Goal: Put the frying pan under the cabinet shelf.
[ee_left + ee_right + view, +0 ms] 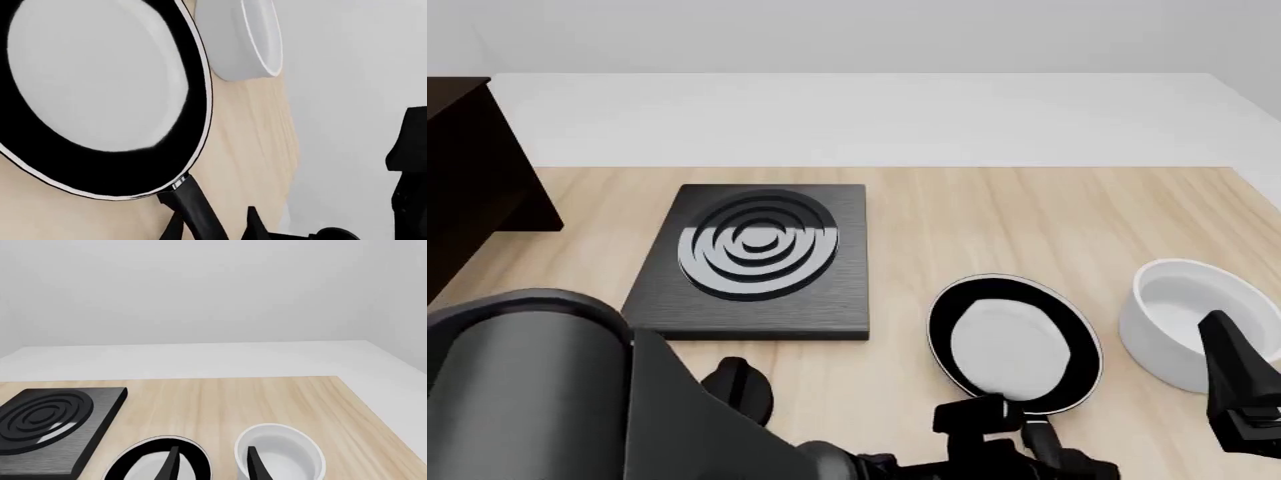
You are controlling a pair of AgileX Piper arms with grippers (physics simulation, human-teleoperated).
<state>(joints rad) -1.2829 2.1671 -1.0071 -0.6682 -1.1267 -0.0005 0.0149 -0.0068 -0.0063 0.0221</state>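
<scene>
Left tool [1014, 432] straddles the frying pan [1012, 343] handle, jaws narrow but apart, reaching forward.

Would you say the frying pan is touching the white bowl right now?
Apart. The front view shows a strip of bare wooden table between the frying pan and the white bowl.

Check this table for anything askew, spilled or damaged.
Nothing stands out. The frying pan, white bowl and stove plate all sit flat and upright on the table, with no spill or damage visible.
</scene>
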